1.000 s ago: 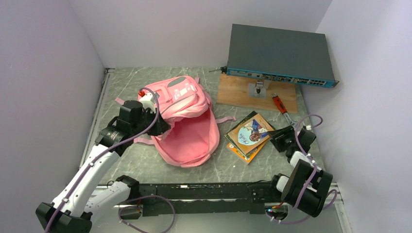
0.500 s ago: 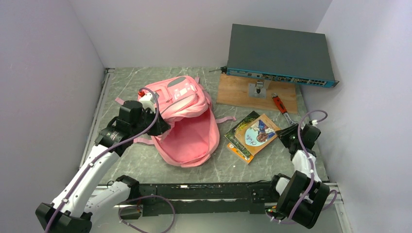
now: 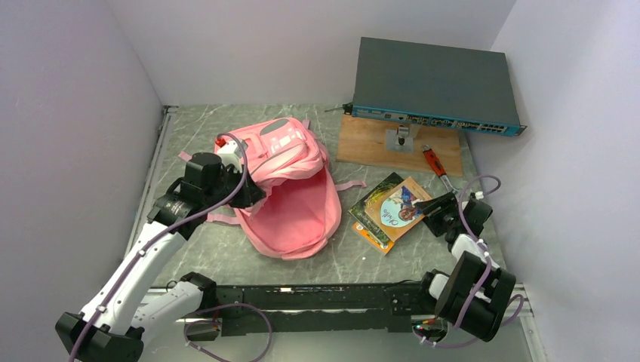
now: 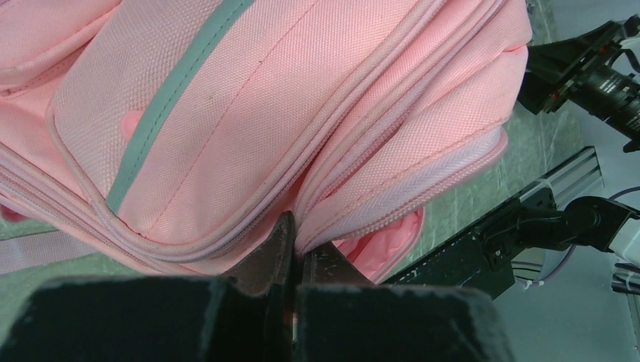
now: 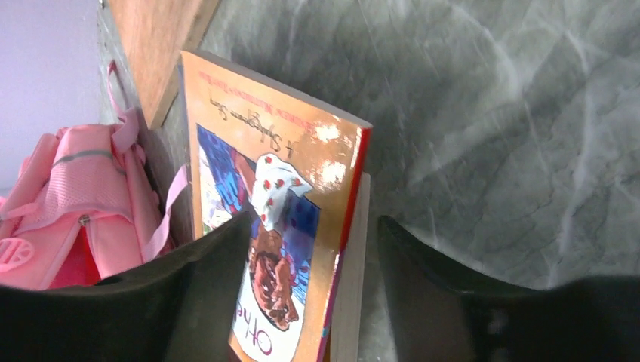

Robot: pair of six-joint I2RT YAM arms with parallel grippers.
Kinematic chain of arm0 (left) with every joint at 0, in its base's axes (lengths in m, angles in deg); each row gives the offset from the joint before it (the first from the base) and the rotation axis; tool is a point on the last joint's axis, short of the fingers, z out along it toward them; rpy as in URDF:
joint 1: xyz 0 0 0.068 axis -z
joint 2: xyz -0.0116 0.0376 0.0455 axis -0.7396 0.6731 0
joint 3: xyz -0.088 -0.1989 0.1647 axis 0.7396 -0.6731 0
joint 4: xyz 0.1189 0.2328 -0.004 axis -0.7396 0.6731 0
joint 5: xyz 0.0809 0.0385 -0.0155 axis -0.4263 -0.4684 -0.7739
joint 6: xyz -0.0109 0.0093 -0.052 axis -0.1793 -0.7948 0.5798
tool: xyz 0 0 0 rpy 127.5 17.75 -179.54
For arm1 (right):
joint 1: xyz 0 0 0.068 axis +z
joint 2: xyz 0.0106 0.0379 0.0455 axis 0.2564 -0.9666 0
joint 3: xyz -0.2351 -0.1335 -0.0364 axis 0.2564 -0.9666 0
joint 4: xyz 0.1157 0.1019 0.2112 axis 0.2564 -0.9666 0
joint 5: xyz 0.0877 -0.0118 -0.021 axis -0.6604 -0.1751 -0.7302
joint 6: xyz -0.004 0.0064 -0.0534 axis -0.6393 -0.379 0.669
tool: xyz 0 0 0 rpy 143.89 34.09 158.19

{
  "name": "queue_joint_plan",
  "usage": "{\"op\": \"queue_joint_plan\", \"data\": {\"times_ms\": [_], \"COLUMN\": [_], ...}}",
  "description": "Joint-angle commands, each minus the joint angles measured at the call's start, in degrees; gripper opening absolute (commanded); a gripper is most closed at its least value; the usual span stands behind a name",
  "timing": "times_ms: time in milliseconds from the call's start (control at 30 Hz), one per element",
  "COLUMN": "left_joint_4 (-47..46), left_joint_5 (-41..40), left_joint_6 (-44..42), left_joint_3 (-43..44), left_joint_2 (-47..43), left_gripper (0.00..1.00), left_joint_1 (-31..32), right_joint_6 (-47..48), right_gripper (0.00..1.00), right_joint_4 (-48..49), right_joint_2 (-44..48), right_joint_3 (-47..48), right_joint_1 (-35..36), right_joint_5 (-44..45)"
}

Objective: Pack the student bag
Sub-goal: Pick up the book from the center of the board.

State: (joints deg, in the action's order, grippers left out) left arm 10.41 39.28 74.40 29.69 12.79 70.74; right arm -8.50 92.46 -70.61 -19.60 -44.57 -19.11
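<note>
From above, the student bag (image 3: 294, 204) lies left of centre on the grey marbled desk (image 3: 340, 253). Its front pockets are lifted and its main mouth gapes toward the near edge. The left pincer (image 3: 247, 194) sits at the bag's left rim. To the bag's right lies a small stack of books (image 3: 377, 222), with the right pincer (image 3: 424, 204) at its far-right edge. Behind, a network switch (image 3: 434, 79) rests on a wooden board (image 3: 377, 143).

The left wrist view shows the left pincer (image 4: 296, 260) pinched tight on the piped seam beside the opening.

In the right wrist view, the right pincer (image 5: 313, 226) stands wide open, its jaws either side of an orange picture book (image 5: 264, 249) and gripping nothing. The pink bag shows beyond.

The bag looks soft, light and floppy, so its mouth would likely sag shut if released. The stiffer piped seam or a strap seems a surer hold than loose fabric.
</note>
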Motion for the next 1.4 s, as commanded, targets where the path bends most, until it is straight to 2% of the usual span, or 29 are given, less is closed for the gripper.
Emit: {"op": "queue_joint_plan", "data": {"times_ms": [0, 67, 267, 333, 367, 400, 533, 633, 733, 833, 1000, 1167, 1267, 1367], "left_joint_4": [-2.4, -1.6, -1.3, -1.0, -1.3, -1.6, -1.4, -1.7, -1.8, -2.2, -2.7, -2.9, -3.2, -3.1], "left_joint_5": [0.7, 1.0, 1.8, 2.1, 2.2, 2.2, 1.6, 2.1, 2.1, 3.1, 3.2, 4.1, 4.4, 4.7], "left_joint_6": [0.0, -1.3, -3.8, -4.1, -4.2, -4.1, -4.0, -3.9, -3.6, -3.2, -2.3, -1.5, -0.9, -0.5], "left_joint_3": [6.3, 8.4, 12.6, 13.3, 13.4, 13.3, 13.6, 13.4, 13.3, 13.0, 11.8, 10.9, 10.7, 10.9], "left_joint_2": [-0.9, -1.0, -1.8, -2.0, -2.3, -2.5, -2.6, -2.6, -2.5, -2.0, -1.9, -2.1, -2.3, -2.5], "left_gripper": [0.00, 0.00, 0.00, 0.00, 0.00, 0.00, 0.00, 0.00, 0.00, 0.00, 0.00, 0.00, 0.00, 0.00], "left_joint_1": [-0.4, -0.4, -0.4, -0.4, -0.4, -0.4, -0.4, -0.4, -0.4, -0.4, -0.4, -0.4, -0.4, -0.4], "right_joint_6": [-2.1, -1.3, 4.9, 6.0, 6.1, 6.1, 6.7, 6.1, 2.9, -1.8, -6.1, -10.9, -19.1, -31.3], "right_gripper": [0.53, 0.42, 0.28, 0.16, 0.04, 0.00, 0.00, 0.00, 0.00, 0.00, 0.00, 0.00, 0.00, 0.00], "right_joint_4": [5.3, 3.6, -10.0, -12.3, -12.7, -13.2, -16.4, -19.8, -21.1, -21.6, -26.4, -21.5, -15.7, -5.2], "right_joint_2": [-1.5, -0.7, 7.8, 11.0, 12.4, 13.3, 14.7, 14.2, 14.6, 14.9, 11.3, 8.3, 4.8, 2.2], "right_joint_3": [0.1, 0.7, 5.6, 6.6, 6.8, 7.2, 10.5, 14.2, 18.0, 21.9, 32.6, 37.3, 37.3, 33.4], "right_joint_1": [-0.2, -0.2, -0.2, -0.2, -0.2, -0.2, 0.4, 4.2, 12.1, 23.0, 39.1, 47.5, 51.0, 56.0], "right_joint_5": [-3.1, -2.1, 5.6, 6.2, 5.9, 5.3, 3.1, 2.6, 3.6, 7.5, 14.0, 12.8, 8.3, 5.8]}}
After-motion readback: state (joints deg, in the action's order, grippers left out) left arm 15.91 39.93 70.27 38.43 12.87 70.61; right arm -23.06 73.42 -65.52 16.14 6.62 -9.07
